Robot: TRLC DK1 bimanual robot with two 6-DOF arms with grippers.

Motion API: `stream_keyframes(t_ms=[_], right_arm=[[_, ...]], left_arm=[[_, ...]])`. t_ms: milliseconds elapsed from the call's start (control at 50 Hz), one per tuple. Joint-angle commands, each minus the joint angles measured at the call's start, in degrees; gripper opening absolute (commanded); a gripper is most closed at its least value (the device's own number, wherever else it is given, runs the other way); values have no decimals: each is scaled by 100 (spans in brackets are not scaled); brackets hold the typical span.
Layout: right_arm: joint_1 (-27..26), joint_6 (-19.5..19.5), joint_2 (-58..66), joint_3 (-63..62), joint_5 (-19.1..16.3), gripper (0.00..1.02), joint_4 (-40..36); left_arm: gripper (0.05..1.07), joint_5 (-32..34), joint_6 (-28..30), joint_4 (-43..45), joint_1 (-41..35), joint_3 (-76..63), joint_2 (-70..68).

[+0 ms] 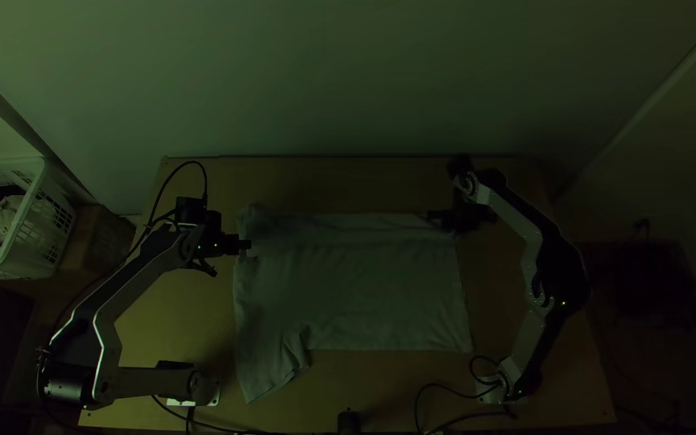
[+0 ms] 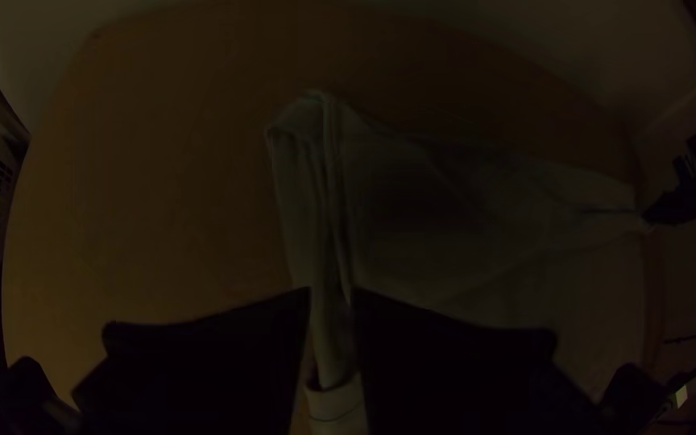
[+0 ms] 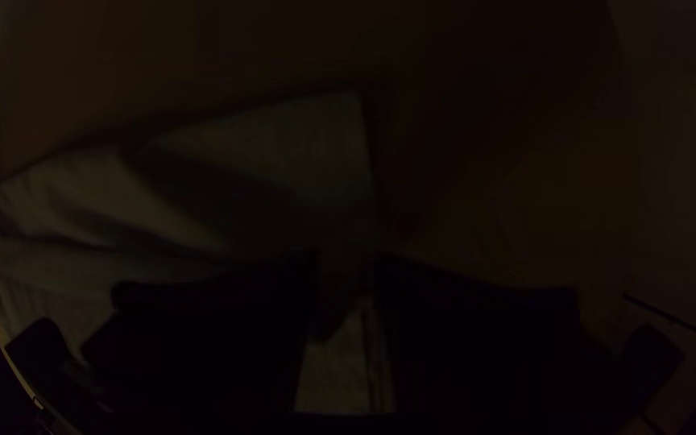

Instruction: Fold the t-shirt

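dim room, plain pale wall (image 1: 348, 80) beyond the fingers (image 1: 239, 245), wooden table (image 1: 348, 181) below, white basket (image 1: 35, 187) over to their left

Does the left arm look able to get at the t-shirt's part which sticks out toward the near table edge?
Probably yes: this cloth part lies uncovered, near the left arm's base. The left gripper is farther away, at the t-shirt, so it would have to come nearer.
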Motion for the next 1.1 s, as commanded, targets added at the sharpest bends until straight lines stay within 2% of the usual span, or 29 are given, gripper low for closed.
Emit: stream_keyframes(t_ms=[0,300,400,780,980,1080], right_arm=[[37,144,-258,-103,18,99,-175],[37,232,-1365,-296,27,99,-315],[28,391,-1831,-454,35,99,-526],[46,478,-3896,-1738,62,99,-711],[459,1094,-4749,-2370,53,99,-773],[635,1120,-5004,-2660,53,99,-773]], left_arm=[[103,79,128,-22,28,-223,-16],[103,263,321,-286,80,-100,-921],[103,263,453,-514,80,-74,-1176],[103,263,1016,-2290,54,-30,-2266],[103,237,1033,-3573,-139,-179,-2811],[103,228,1033,-3986,-482,-522,-3277]])
